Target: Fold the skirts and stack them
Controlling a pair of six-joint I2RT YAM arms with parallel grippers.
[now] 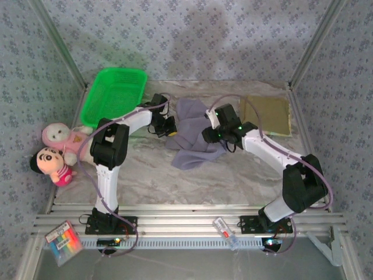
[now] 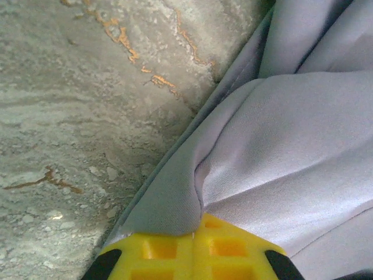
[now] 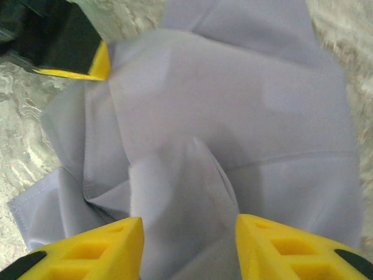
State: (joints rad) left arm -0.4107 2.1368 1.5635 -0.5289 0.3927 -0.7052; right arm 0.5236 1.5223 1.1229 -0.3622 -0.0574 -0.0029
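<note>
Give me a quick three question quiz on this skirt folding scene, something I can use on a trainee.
1. True or false: the olive skirt lies flat at the far right of the table.
2. Which gripper is shut on the lavender skirt: A the left gripper, B the right gripper, C neither?
3. What lies on the near side of the green basket, at the table's left edge?
Key: 1 true. 2 A. 3 two plush dolls.
</note>
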